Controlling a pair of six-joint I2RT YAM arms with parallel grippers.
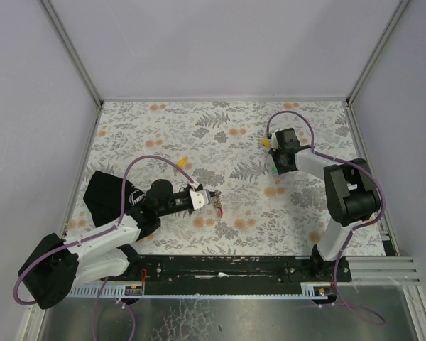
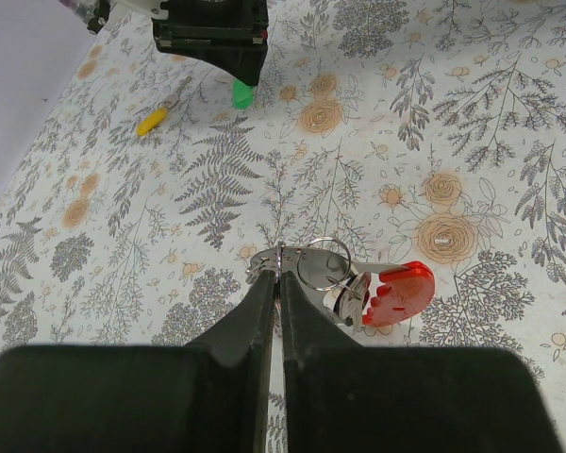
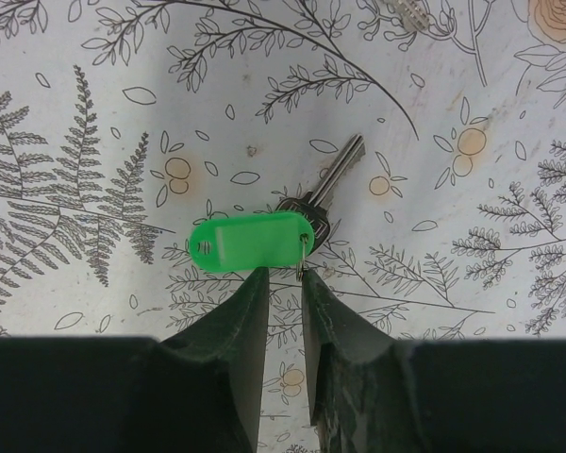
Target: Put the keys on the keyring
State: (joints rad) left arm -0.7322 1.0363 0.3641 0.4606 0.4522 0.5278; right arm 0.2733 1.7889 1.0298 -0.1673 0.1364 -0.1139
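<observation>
The keyring [image 2: 323, 264], a steel ring with a red fob [image 2: 401, 293], hangs from my left gripper [image 2: 280, 274], which is shut on its metal edge. In the top view that gripper [image 1: 214, 197] is left of the table's middle, the red fob [image 1: 219, 209] just below its tips. A green-tagged key [image 3: 250, 241] lies flat on the cloth with its metal blade [image 3: 335, 179] pointing away. My right gripper [image 3: 284, 274] stands narrowly open, tips at the tag's near edge, its small ring by the right finger. Two yellow keys [image 1: 183, 161] [image 1: 266, 142] lie on the cloth.
A floral cloth [image 1: 220, 135] covers the table, with white walls on three sides. A black cover [image 1: 105, 195] sits beside the left arm near the left edge. A black rail [image 1: 227, 266] runs along the near edge. The right arm's body [image 2: 212, 28] shows in the left wrist view.
</observation>
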